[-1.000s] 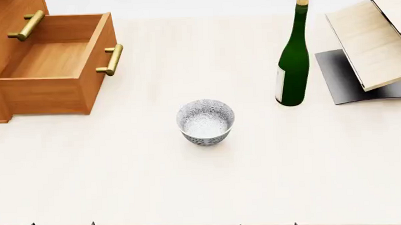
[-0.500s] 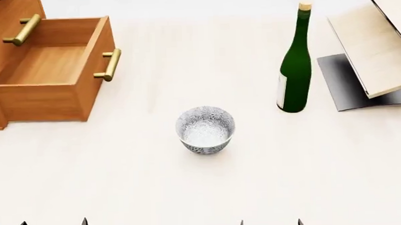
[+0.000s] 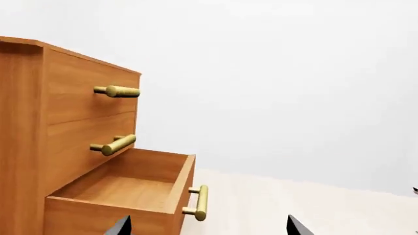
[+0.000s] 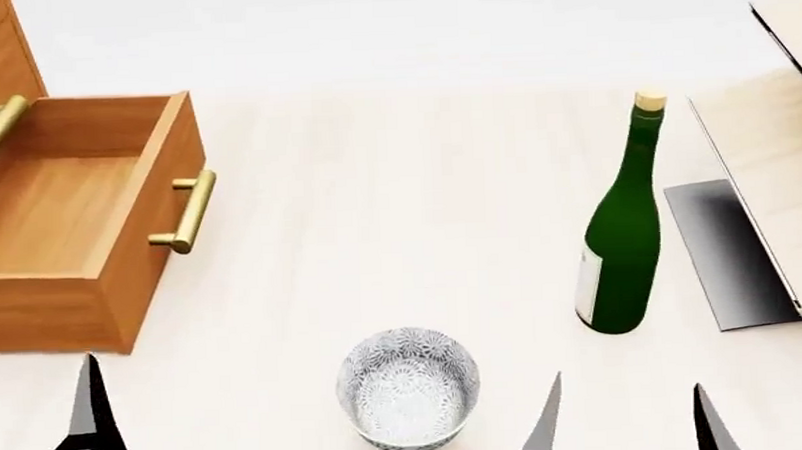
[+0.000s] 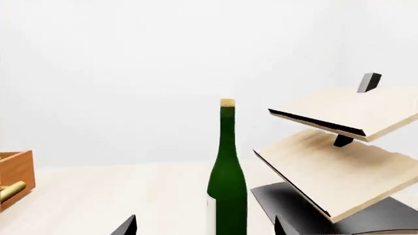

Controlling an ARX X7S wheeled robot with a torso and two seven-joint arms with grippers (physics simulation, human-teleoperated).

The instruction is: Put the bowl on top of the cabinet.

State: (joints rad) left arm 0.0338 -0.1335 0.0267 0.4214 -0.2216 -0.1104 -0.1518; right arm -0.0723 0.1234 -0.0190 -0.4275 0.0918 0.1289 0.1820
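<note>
The speckled white-grey bowl stands upright on the pale table, near the bottom of the head view, and shows in neither wrist view. The orange-brown cabinet stands at the far left with its lowest drawer pulled out and empty. My left gripper is open and faces the cabinet front; one of its fingers rises left of the bowl. My right gripper is open, just right of the bowl and holding nothing. It faces the bottle.
A tall green bottle stands right of the bowl, close to the right gripper's line. Behind it on the right is a pale slatted rack on a dark base. Brass bar handles stick out from the cabinet's drawers.
The head view has shifted, so bowl, bottle and cabinet sit lower and nearer in the picture. Both grippers' fingers reach higher into view, flanking the bowl.
</note>
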